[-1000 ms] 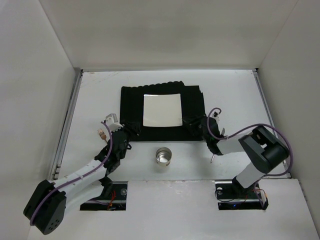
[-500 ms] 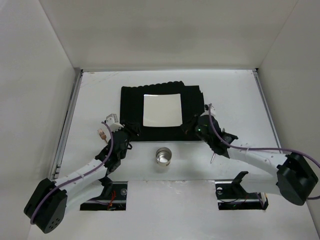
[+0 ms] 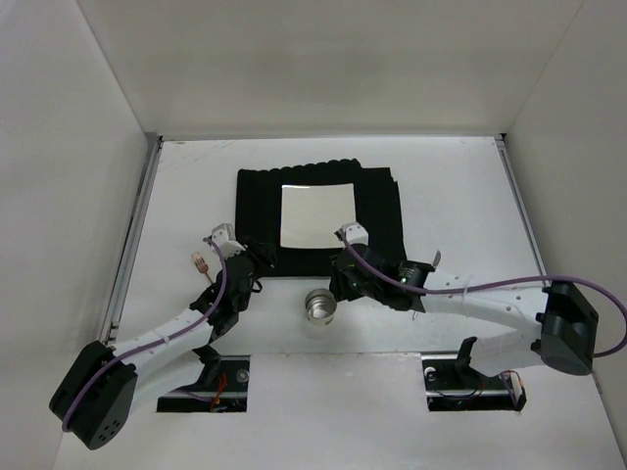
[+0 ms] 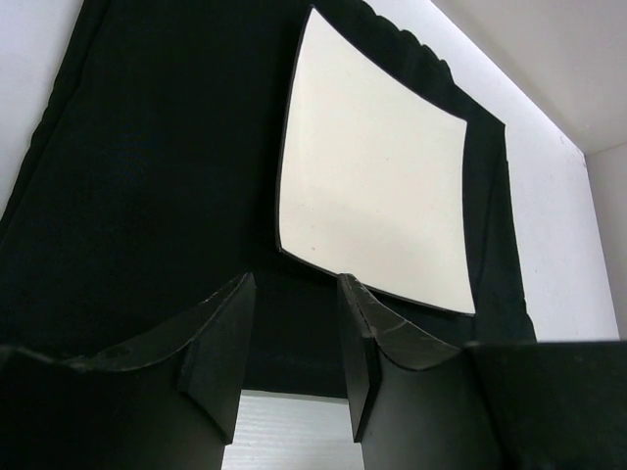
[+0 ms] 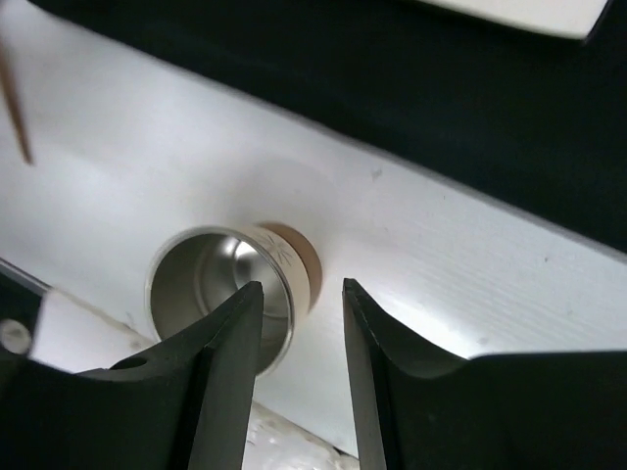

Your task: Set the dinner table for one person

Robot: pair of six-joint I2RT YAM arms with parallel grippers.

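White plate (image 3: 316, 215) rests on black mat (image 3: 257, 211); cup (image 3: 319, 305) near.

White dinner table (image 3: 460, 186), black mat (image 3: 257, 206), steel cup (image 3: 319, 305)

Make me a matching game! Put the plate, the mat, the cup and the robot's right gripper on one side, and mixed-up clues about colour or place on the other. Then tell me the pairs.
Things
1. plate
2. mat
3. cup
4. right gripper

Clues
A. black, lying flat on the table
B. open, close to the cup
C. white and square, on the mat
D. shiny metal, standing on bare table just off the mat's near edge

Pairs: 1-C, 2-A, 3-D, 4-B
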